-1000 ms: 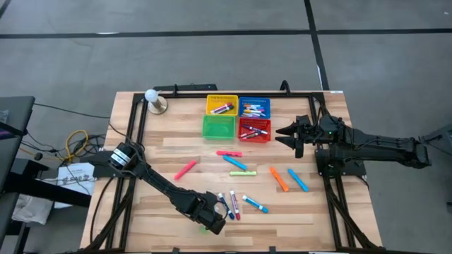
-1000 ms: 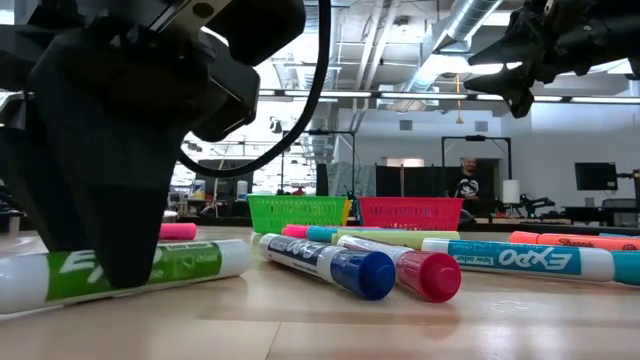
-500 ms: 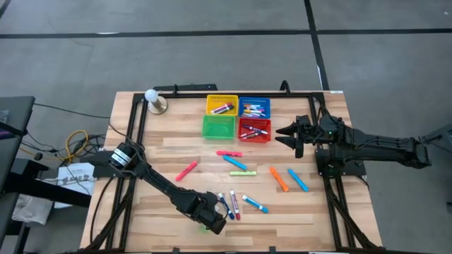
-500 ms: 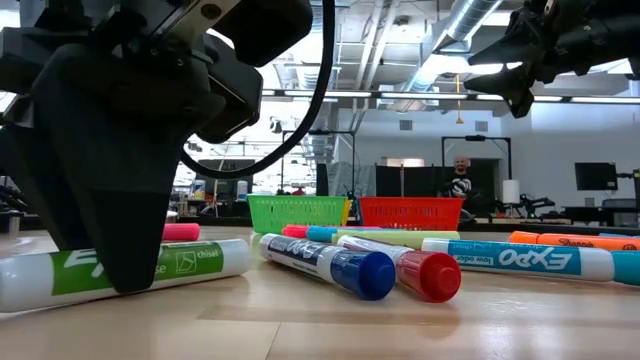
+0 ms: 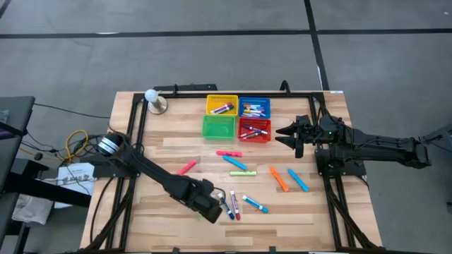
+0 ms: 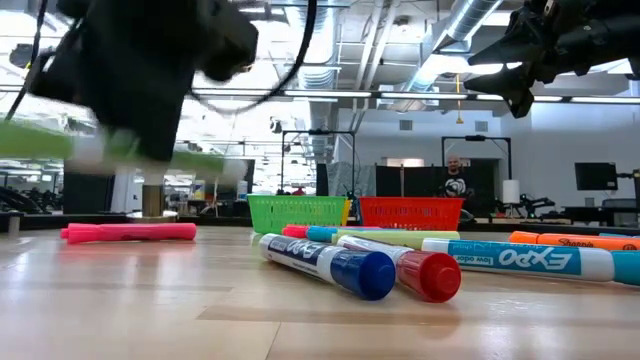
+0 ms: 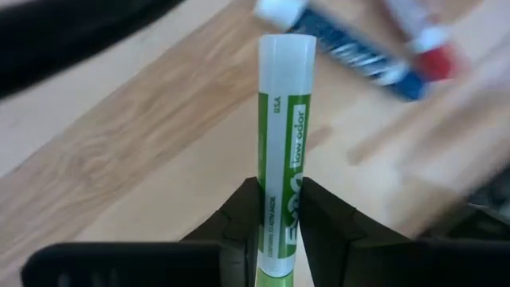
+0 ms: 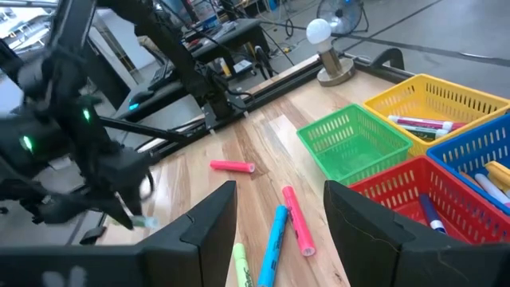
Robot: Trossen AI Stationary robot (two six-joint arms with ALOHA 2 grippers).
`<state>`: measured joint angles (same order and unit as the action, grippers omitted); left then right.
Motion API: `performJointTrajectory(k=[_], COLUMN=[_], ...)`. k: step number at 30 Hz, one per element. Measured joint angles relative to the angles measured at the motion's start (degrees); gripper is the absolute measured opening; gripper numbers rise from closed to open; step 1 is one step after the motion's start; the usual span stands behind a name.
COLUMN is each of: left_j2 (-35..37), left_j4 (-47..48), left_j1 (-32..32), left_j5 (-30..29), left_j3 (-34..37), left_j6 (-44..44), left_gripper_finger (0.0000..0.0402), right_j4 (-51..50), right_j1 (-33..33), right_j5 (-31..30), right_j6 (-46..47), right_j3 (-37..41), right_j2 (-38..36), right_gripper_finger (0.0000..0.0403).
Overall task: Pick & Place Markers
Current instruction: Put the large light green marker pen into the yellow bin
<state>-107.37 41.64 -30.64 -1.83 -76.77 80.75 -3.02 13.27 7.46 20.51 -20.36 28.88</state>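
Observation:
My left gripper (image 5: 205, 202) hangs over the table's near middle, shut on a green-and-white marker (image 7: 284, 151), which shows as a blurred green streak (image 6: 40, 140) in the low view. Several other markers lie flat on the wood: a blue-capped one (image 6: 330, 262), a red-capped one (image 6: 405, 265), a pink one (image 5: 187, 168), an orange one (image 5: 279, 178) and a blue one (image 5: 298, 180). My right gripper (image 5: 286, 132) waits open at the right, level with the red basket, with nothing between its fingers (image 8: 211, 227). My left gripper pinches the green marker's barrel (image 7: 280, 209) between its two fingers (image 7: 241, 219), one on each long side. They come from above, pointing steeply down, and lie across the marker. The marker is lifted clear of the table, roughly level, its white end (image 7: 287, 49) sticking out past them.
Four mesh baskets stand at the far middle: yellow (image 5: 222, 105), blue (image 5: 254, 107), green (image 5: 218, 126) and red (image 5: 254, 130); all but the green hold markers. A lamp with a white bulb (image 5: 154, 100) stands at the far left. A person (image 6: 455, 180) stands in the room beyond.
My left gripper has risen and drawn a little toward the table's far edge. The green marker, which lay flat on the wood between its fingers, has come up with it and now hangs clear of the table.

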Motion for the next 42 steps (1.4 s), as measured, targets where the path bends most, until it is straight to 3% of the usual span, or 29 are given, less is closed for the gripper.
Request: performJointTrajectory(k=[12,19,28,42], left_j2=[12.8,17.4,21.6,22.1], left_j4=[0.1,0.0,-0.1,-0.1], left_j1=[3.5,6.2,11.2,18.9], left_j5=[0.1,0.2,3.4,8.4], left_j3=[-0.1,-0.2,-0.2,-0.2], left_j6=[0.0,-4.9,-19.0,-41.3], left_gripper_finger=[0.0069,0.0070,0.0070,0.0072], right_j4=[0.0,0.0,0.0,0.0], right_j1=[0.0,0.0,0.0,0.0], right_j5=[0.0,0.0,0.0,0.0], right_j6=[0.0,0.0,0.0,0.0], right_j3=[0.0,0.0,0.0,0.0], right_j2=[0.0,0.0,0.0,0.0], right_gripper_finger=[0.0178,0.0178,0.0178,0.0178])
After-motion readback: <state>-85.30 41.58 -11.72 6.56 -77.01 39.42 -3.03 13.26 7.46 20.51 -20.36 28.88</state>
